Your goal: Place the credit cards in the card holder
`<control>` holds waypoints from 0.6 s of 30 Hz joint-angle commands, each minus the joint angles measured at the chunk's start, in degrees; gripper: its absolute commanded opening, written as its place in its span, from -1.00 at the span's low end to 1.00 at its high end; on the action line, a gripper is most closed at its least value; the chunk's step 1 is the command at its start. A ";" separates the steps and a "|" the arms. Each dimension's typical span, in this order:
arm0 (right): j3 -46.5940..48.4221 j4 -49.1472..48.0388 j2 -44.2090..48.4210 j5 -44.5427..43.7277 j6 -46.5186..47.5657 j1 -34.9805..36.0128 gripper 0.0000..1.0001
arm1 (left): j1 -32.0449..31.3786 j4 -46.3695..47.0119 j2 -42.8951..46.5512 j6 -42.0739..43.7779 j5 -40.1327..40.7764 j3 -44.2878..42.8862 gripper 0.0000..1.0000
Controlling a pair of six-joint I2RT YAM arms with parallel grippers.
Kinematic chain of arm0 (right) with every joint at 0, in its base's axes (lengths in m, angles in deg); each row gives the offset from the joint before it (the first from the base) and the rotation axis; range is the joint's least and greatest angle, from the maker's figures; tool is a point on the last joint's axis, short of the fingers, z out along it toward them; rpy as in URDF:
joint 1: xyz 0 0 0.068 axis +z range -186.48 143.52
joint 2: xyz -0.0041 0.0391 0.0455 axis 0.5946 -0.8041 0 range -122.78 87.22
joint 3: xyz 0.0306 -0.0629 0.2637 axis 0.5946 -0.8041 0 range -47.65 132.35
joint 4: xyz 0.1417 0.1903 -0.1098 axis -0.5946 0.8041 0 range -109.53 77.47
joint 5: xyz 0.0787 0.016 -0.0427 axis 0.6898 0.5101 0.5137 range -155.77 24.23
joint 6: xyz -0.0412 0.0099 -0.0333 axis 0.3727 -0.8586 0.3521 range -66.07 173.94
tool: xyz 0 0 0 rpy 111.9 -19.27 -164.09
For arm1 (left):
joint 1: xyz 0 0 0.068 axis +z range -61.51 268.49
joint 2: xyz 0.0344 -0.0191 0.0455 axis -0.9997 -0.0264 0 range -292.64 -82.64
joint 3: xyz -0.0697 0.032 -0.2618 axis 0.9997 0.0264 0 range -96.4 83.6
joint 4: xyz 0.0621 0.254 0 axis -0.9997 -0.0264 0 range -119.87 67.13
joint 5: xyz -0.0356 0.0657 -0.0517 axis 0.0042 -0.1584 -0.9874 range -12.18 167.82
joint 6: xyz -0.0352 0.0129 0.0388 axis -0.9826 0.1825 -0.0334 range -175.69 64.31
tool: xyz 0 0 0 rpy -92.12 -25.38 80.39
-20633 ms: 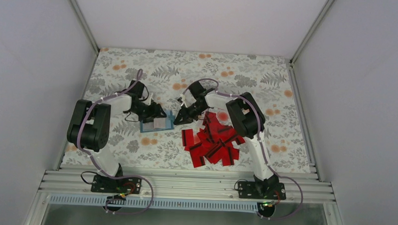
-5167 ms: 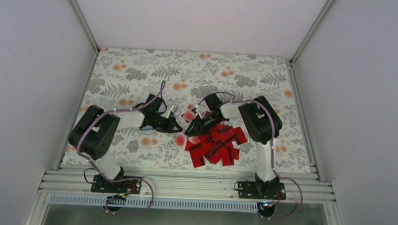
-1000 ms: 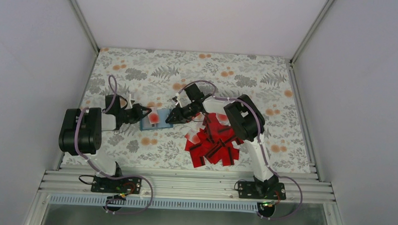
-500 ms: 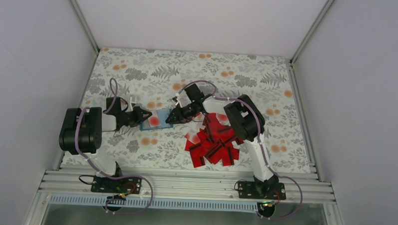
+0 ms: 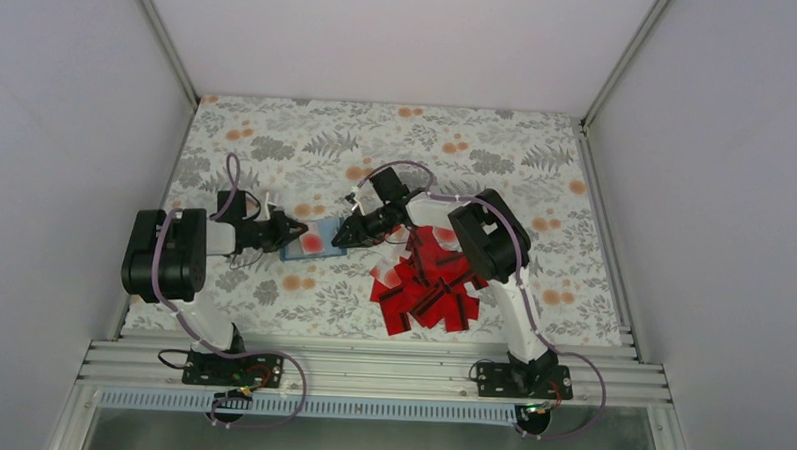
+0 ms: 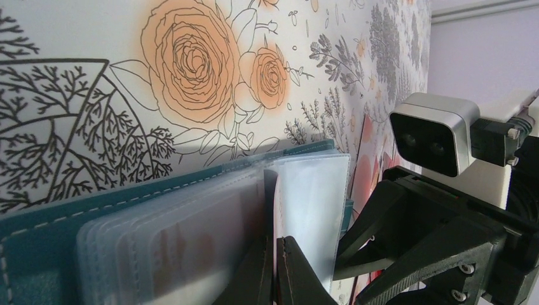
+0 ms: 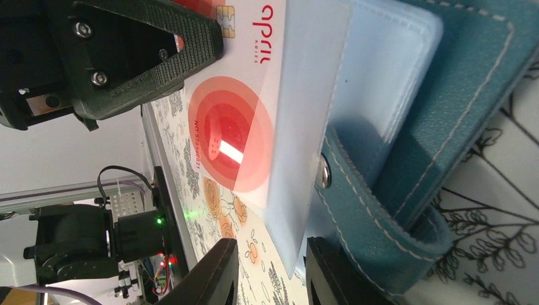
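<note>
Left of the top view's centre, the left gripper (image 6: 274, 270) is pinching 1 white card, fingertips together, likely to slide it into a pocket; the right gripper (image 7: 270, 248), jaws partly apart, grip unclear, is straddling 1 clear pocket of the card (image 7: 232, 127) holder; spare credit cards (image 5: 427, 286) are lying lower right.

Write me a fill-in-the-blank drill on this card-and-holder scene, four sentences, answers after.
1. The right hand straddles a ___ pocket of the holder.
2. The card in the left hand is white with a ___ spot.
3. The holder lies ___, its pockets showing.
4. The pile of loose cards lies on the robot's ___ side of the holder.

Missing words: clear; red; open; right
</note>
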 commanded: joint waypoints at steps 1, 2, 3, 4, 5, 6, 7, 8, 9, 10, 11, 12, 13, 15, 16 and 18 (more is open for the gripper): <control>-2.42 4.30 -1.41 -4.89 0.79 -0.24 -0.44 | -0.43 -2.56 -1.66 2.57 0.63 -1.52 -0.95; -2.44 4.35 -1.37 -4.88 0.79 -0.24 -0.44 | -0.42 -3.09 -1.95 2.82 0.58 -1.75 -0.95; -2.50 4.30 -1.37 -4.84 0.79 -0.24 -0.44 | -0.49 -3.74 -2.20 3.21 0.58 -2.13 -0.95; -2.57 4.23 -1.39 -4.84 0.79 -0.24 -0.44 | -0.49 -4.12 -2.41 3.57 0.43 -2.44 -0.95; -2.55 4.21 -1.37 -4.85 0.79 -0.20 -0.44 | -0.51 -4.78 -2.54 3.91 0.42 -2.89 -0.95; -2.58 4.21 -1.41 -4.84 0.79 -0.24 -0.44 | -0.55 -5.59 -2.58 4.27 0.51 -3.15 -0.95; -2.55 4.21 -1.38 -4.84 0.79 -0.24 -0.44 | -0.56 -6.70 -2.53 4.65 0.76 -3.50 -0.95; -2.56 4.21 -1.40 -4.84 0.79 -0.24 -0.44 | -0.52 -7.87 -2.37 5.10 1.08 -3.77 -0.95; -2.57 4.21 -1.39 -4.84 0.79 -0.25 -0.44 | -0.51 -8.85 -2.01 5.53 1.43 -4.10 -0.95; -2.58 4.21 -1.39 -4.88 0.79 -0.24 -0.44 | -0.51 -9.64 -1.82 6.06 1.46 -4.23 -0.95; -2.54 4.21 -1.34 -4.85 0.80 -0.24 -0.44 | -0.52 -10.17 -1.54 6.60 1.58 -4.36 -0.95; -2.67 4.17 -1.48 -4.77 0.79 -0.24 -0.44 | -0.51 -10.85 -1.42 7.06 1.62 -4.56 -0.95; -2.68 4.13 -1.47 -4.77 0.79 -0.24 -0.44 | -0.51 -11.42 -1.42 7.68 1.53 -4.75 -0.95; -2.76 4.03 -1.46 -4.73 0.79 -0.24 -0.44 | -0.51 -12.45 -1.63 8.47 1.04 -5.26 -0.95; -2.75 4.01 -1.46 -4.75 0.79 -0.24 -0.44 | -0.51 -12.75 -1.79 8.76 0.91 -5.51 -0.95; -2.84 4.03 -1.56 -4.75 0.80 -0.24 -0.44 | -0.51 -13.33 -2.12 9.30 0.64 -5.97 -0.95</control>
